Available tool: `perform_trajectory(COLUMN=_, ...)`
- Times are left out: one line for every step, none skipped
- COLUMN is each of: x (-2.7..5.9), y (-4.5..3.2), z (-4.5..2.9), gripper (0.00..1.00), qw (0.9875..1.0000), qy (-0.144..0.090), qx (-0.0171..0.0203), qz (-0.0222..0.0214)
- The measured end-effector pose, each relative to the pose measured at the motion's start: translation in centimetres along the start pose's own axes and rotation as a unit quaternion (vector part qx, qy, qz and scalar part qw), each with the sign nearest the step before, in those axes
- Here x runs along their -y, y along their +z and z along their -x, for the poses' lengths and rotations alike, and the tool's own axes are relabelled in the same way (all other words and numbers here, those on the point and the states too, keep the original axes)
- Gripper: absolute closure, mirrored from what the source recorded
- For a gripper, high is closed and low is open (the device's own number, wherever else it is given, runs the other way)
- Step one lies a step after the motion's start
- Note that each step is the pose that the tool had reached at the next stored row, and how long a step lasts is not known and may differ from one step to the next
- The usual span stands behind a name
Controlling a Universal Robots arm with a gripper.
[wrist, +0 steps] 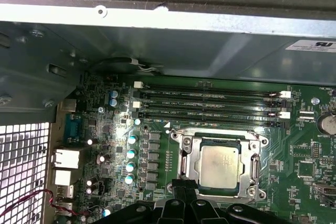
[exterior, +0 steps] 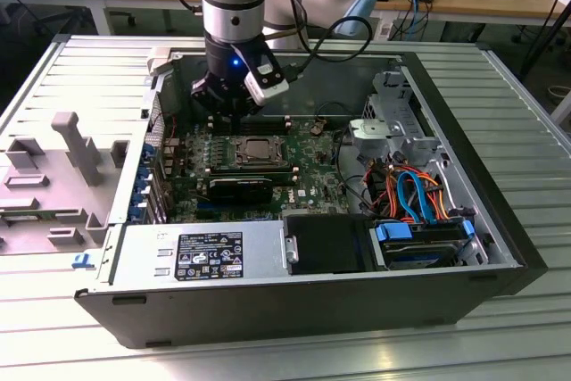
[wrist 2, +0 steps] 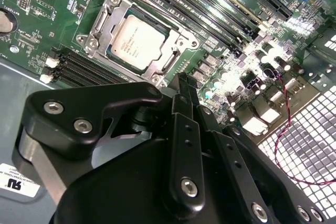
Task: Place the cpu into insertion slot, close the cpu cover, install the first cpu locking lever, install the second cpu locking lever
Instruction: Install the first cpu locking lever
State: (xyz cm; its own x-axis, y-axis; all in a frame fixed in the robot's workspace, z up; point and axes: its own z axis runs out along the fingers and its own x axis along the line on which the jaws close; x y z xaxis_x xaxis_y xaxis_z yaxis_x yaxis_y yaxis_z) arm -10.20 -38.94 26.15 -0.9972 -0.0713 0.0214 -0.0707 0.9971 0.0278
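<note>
The cpu [wrist 2: 137,42] lies flat in the insertion slot [wrist 2: 90,41] on the green board, silvery top up. The cpu cover [wrist 2: 176,52] is down around it, the chip showing through its window. In the first wrist view the cpu [wrist: 220,166] sits inside the same silver cover [wrist: 187,162]. My gripper [wrist 2: 181,83] hangs just beside the socket, its black fingertips [wrist: 182,185] together with nothing between them. In the exterior view the gripper [exterior: 232,115] is low inside the case, just behind the insertion slot [exterior: 259,151].
Long black memory slots [wrist: 210,103] run beside the socket. The case wall [wrist: 168,40] rises close behind them. A perforated rear panel [wrist 2: 310,129] with a red wire, a power supply [exterior: 201,252] and a drive bay with coloured cables [exterior: 410,194] crowd the case.
</note>
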Motion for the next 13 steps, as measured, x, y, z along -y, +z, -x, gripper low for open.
perform_trajectory(x=0.00, y=0.00, z=-0.05, gripper=0.89, qw=1.0000, qy=0.000, qx=0.0000, qz=0.0000)
perform_trajectory(x=-0.01, y=0.01, z=-0.12, gripper=0.89, qw=1.0000, qy=0.000, qx=0.0000, qz=0.0000)
perform_trajectory(x=-0.01, y=0.01, z=-0.18, gripper=0.89, qw=1.0000, qy=0.000, qx=0.0000, qz=0.0000)
perform_trajectory(x=-0.02, y=0.01, z=-0.22, gripper=0.89, qw=1.0000, qy=0.000, qx=0.0000, qz=0.0000)
perform_trajectory(x=-0.02, y=0.01, z=-0.29, gripper=0.89, qw=1.0000, qy=0.000, qx=0.0000, qz=0.0000)
perform_trajectory(x=-0.03, y=0.01, z=-0.41, gripper=0.89, qw=1.0000, qy=0.000, qx=0.0000, qz=0.0000)
perform_trajectory(x=-0.04, y=0.02, z=-0.53, gripper=0.89, qw=1.0000, qy=0.000, qx=0.0000, qz=0.0000)
perform_trajectory(x=-0.04, y=0.02, z=-0.61, gripper=0.89, qw=1.0000, qy=0.000, qx=0.0000, qz=0.0000)
perform_trajectory(x=-0.05, y=0.02, z=-0.68, gripper=0.89, qw=1.0000, qy=0.000, qx=0.0000, qz=0.0000)
perform_trajectory(x=-0.05, y=0.02, z=-0.74, gripper=0.89, qw=1.0000, qy=0.000, qx=0.0000, qz=0.0001)
perform_trajectory(x=-0.06, y=0.02, z=-0.80, gripper=0.89, qw=1.0000, qy=0.000, qx=0.0000, qz=0.0000)
perform_trajectory(x=-0.06, y=0.03, z=-0.88, gripper=0.89, qw=1.0000, qy=0.000, qx=0.0000, qz=0.0001)
perform_trajectory(x=-0.07, y=0.03, z=-0.93, gripper=0.89, qw=1.0000, qy=0.000, qx=0.0000, qz=0.0000)
